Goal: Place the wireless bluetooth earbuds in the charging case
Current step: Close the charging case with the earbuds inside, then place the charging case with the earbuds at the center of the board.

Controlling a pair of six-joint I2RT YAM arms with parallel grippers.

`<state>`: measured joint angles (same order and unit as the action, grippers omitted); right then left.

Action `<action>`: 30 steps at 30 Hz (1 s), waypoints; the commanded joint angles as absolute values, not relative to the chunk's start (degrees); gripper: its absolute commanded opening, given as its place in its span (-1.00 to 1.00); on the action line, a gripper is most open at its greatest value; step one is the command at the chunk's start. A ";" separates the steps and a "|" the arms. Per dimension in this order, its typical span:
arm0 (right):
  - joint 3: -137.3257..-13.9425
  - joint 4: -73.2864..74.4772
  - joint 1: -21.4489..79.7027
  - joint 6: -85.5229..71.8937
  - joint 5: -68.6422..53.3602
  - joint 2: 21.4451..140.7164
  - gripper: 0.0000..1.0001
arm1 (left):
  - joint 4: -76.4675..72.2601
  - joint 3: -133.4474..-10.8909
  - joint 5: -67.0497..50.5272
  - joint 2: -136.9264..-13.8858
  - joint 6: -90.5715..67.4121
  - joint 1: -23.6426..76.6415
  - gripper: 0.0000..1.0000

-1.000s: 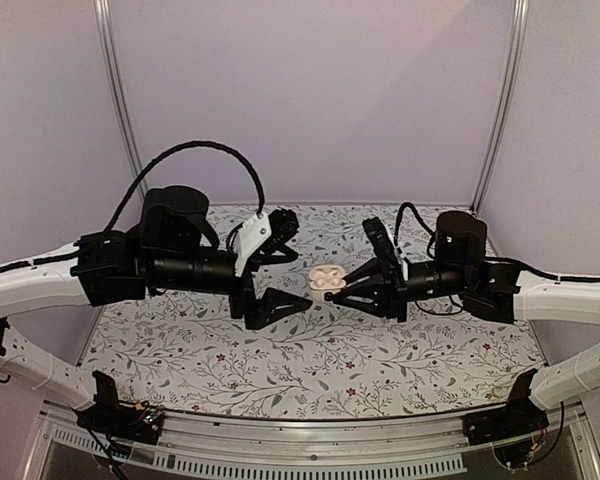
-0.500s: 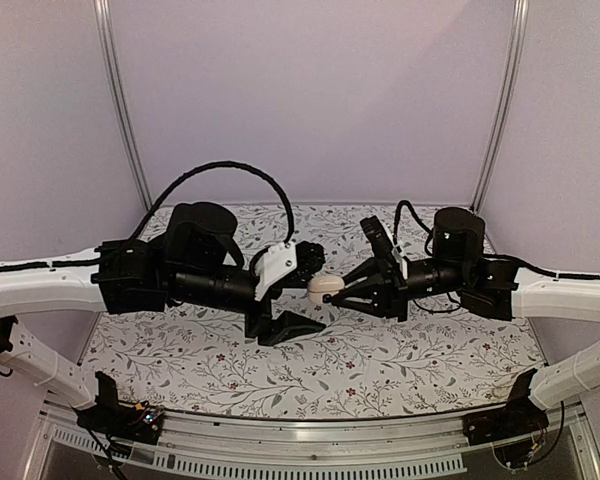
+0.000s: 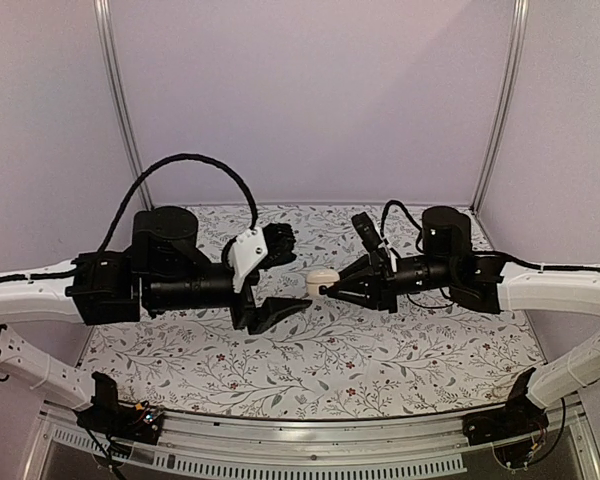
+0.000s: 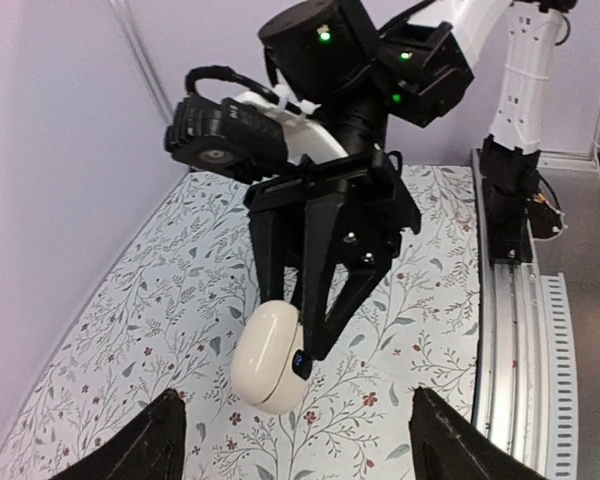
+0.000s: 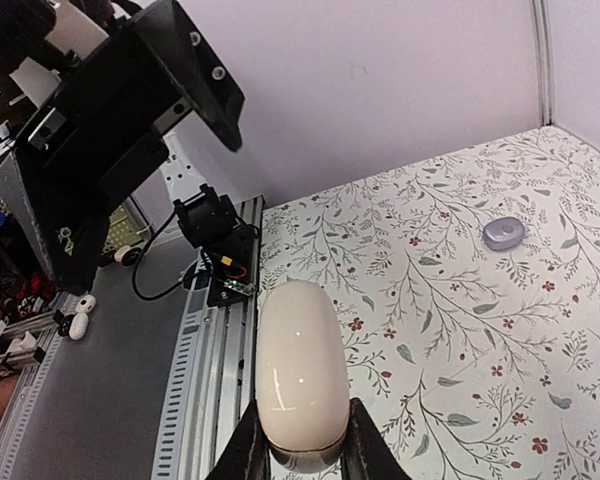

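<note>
The cream charging case [image 3: 322, 280] hangs above the middle of the floral table, its lid closed. My right gripper [image 3: 332, 289] is shut on it; in the right wrist view the case [image 5: 300, 375] stands up between the two black fingers [image 5: 245, 448]. The left wrist view has the case [image 4: 268, 357] straight ahead, pinched at one end by the right gripper's fingers [image 4: 325, 300]. My left gripper [image 3: 295, 270] is open with nothing in it, a short way left of the case, and its fingertips [image 4: 165, 420] show only at the bottom corners. The earbuds are hidden.
A small grey-blue oval object [image 5: 503, 233] lies on the table towards the far left corner. An aluminium rail [image 3: 300, 445] runs along the near edge. Lilac walls and metal posts [image 3: 120, 110] close in the back and sides.
One second ago the case was open with two earbuds showing inside; now its lid is closed. My left gripper came in to the case and has drawn back left.
</note>
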<state>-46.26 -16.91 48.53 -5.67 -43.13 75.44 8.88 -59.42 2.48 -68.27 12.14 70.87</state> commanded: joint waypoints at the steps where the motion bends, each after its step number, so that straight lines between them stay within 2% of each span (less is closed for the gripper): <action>1: -50.54 -13.77 45.86 -9.84 -38.93 82.36 -1.00 | 3.04 -53.93 11.53 -62.25 0.94 63.48 0.58; 4: -55.39 -12.65 45.71 -10.50 -39.54 88.94 -1.00 | 1.05 -49.50 10.48 -58.58 -7.28 57.48 0.75; 6: -58.98 -13.24 45.70 -11.60 -39.61 95.52 -0.99 | -1.01 -47.06 13.45 -57.06 -10.70 55.30 0.96; 7: -61.02 -13.30 45.74 -12.19 -39.96 97.64 -0.99 | -1.09 -46.33 14.51 -56.58 -12.57 54.09 0.99; 13: -75.98 -8.91 45.74 -13.98 -40.30 113.17 -0.98 | 2.50 -43.93 11.81 -56.07 -21.65 46.92 0.99; 22: -96.21 -1.38 45.84 -15.76 -40.46 133.42 -0.90 | 3.16 -41.66 11.71 -54.44 -21.43 44.41 0.99; 30: -106.34 4.45 45.59 -16.16 -36.92 143.07 -0.85 | 1.91 -38.90 11.06 -51.77 -21.26 42.79 0.99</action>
<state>-102.02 0.69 45.71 -15.53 -38.81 139.87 2.70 -39.72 11.18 -53.32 -21.28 44.10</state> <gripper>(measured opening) 0.198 0.996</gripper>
